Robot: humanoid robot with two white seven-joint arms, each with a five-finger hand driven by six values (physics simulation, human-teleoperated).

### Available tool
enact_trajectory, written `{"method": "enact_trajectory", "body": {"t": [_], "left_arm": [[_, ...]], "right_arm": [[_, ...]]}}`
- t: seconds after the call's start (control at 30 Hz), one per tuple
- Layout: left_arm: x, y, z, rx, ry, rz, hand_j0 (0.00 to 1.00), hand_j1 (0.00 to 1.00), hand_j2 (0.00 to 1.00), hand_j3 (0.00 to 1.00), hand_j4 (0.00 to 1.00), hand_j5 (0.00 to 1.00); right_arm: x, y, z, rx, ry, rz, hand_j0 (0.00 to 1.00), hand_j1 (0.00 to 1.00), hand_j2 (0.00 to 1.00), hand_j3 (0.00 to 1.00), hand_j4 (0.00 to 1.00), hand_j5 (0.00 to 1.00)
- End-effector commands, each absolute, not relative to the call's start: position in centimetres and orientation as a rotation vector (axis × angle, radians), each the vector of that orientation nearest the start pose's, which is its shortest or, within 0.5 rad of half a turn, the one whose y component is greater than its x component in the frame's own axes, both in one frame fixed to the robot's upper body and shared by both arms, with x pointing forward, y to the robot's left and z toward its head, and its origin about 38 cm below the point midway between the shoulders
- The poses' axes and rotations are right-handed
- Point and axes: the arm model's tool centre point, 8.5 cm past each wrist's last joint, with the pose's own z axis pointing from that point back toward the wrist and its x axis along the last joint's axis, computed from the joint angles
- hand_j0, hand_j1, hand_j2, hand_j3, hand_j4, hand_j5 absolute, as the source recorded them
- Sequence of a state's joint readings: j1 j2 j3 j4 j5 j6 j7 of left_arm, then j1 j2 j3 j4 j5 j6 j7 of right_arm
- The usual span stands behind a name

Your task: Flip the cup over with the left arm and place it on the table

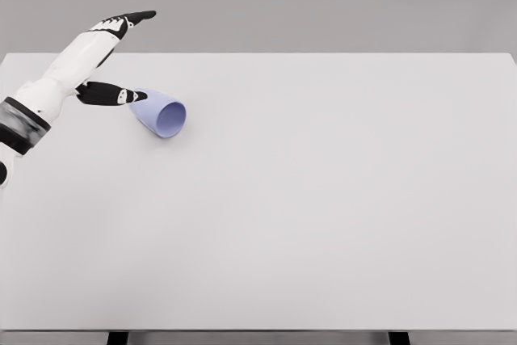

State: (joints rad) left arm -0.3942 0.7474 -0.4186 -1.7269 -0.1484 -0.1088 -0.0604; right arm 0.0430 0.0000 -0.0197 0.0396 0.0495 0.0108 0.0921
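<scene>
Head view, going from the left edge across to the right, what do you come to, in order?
Left arm → left hand, fingers spread → light blue cup lying on its side, mouth toward the camera → bare white table out to the right edge.

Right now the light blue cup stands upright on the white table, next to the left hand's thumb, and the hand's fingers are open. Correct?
Not quite. The head view shows the cup lying on its side on the table, its mouth facing the lower right, not upright. The rest holds: it sits by the thumb of the left hand, whose fingers are open.
</scene>
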Motion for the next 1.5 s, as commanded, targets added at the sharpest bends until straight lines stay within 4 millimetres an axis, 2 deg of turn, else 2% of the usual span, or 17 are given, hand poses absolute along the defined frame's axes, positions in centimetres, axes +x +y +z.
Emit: {"method": "enact_trajectory", "body": {"t": [0.0, 0.4, 0.5, 0.6, 0.73, 0.87, 1.03, 1.17, 1.47], "left_arm": [[41.7, 28.7, 24.8, 0.496, -1.830, -1.183, 1.00, 1.00, 1.00, 1.00, 1.00, 1.00], [41.6, 28.8, 24.6, 0.500, -1.817, -1.195, 1.00, 1.00, 1.00, 1.00, 1.00, 1.00], [41.5, 28.1, 23.8, 0.475, -1.802, -1.226, 1.00, 1.00, 1.00, 1.00, 1.00, 1.00], [41.4, 26.2, 22.8, 0.425, -1.786, -1.293, 1.00, 1.00, 1.00, 1.00, 1.00, 1.00], [41.0, 25.9, 22.8, 0.413, -1.782, -1.325, 1.00, 1.00, 1.00, 1.00, 1.00, 1.00], [40.3, 27.9, 23.5, 0.471, -1.731, -1.403, 1.00, 1.00, 1.00, 1.00, 1.00, 1.00], [41.1, 28.2, 23.3, 0.602, -1.679, -1.530, 1.00, 1.00, 1.00, 1.00, 1.00, 1.00], [43.1, 28.9, 21.3, 0.638, -1.585, -1.620, 1.00, 1.00, 1.00, 1.00, 1.00, 1.00], [43.8, 30.9, 19.2, 0.561, -1.584, -1.678, 1.00, 1.00, 1.00, 1.00, 1.00, 1.00]], "right_arm": [[-4.2, -26.3, -26.0, 0.007, 0.094, 0.022, 1.00, 1.00, 1.00, 1.00, 1.00, 1.00], [-4.2, -26.3, -26.0, 0.007, 0.094, 0.021, 1.00, 1.00, 1.00, 1.00, 1.00, 1.00], [-4.2, -26.3, -26.0, 0.007, 0.094, 0.021, 1.00, 1.00, 1.00, 1.00, 1.00, 1.00], [-4.2, -26.3, -26.0, 0.007, 0.094, 0.021, 1.00, 1.00, 1.00, 1.00, 1.00, 1.00], [-4.2, -26.3, -26.0, 0.007, 0.094, 0.021, 1.00, 1.00, 1.00, 1.00, 1.00, 1.00], [-4.2, -26.3, -26.0, 0.007, 0.094, 0.021, 1.00, 1.00, 1.00, 1.00, 1.00, 1.00], [-4.2, -26.3, -26.0, 0.007, 0.094, 0.021, 1.00, 1.00, 1.00, 1.00, 1.00, 1.00], [-4.2, -26.3, -26.0, 0.007, 0.094, 0.021, 1.00, 1.00, 1.00, 1.00, 1.00, 1.00], [-4.2, -26.3, -26.0, 0.007, 0.094, 0.021, 1.00, 1.00, 1.00, 1.00, 1.00, 1.00]]}}
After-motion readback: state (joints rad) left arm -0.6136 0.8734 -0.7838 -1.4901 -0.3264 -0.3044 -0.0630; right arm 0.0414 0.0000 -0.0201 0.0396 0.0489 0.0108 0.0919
